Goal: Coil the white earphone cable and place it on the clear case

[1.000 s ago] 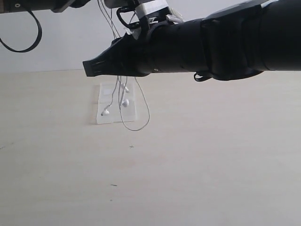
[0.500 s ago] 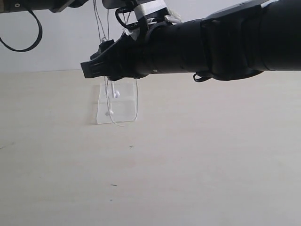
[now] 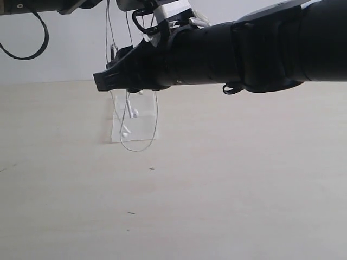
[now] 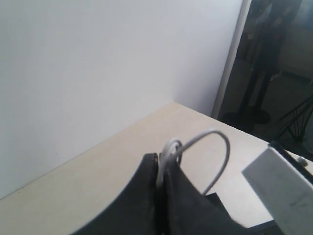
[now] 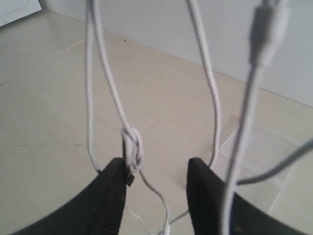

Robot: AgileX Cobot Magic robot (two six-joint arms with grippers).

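The white earphone cable (image 3: 156, 116) hangs in long loops from above, its two earbuds (image 3: 134, 112) dangling in front of the clear case (image 3: 144, 128) that lies on the table. My left gripper (image 4: 161, 159) is shut on a bunch of the cable (image 4: 222, 147) high up, out of the exterior view. My right gripper (image 3: 100, 81) reaches in from the right at the hanging strands. In the right wrist view it (image 5: 157, 169) stands open, with the cable (image 5: 115, 98) looped in a small knot against one finger (image 5: 117, 176). The case (image 5: 254, 147) shows faintly below.
The pale table (image 3: 217, 189) stretches wide under both arms, with a white wall behind. My right arm's thick black body (image 3: 244, 49) spans the upper part of the exterior view. A black robot cable (image 3: 32, 49) loops at the top left.
The hanging loop and earbuds have swung left, rose briefly and sagged again. My right gripper has opened among the strands.
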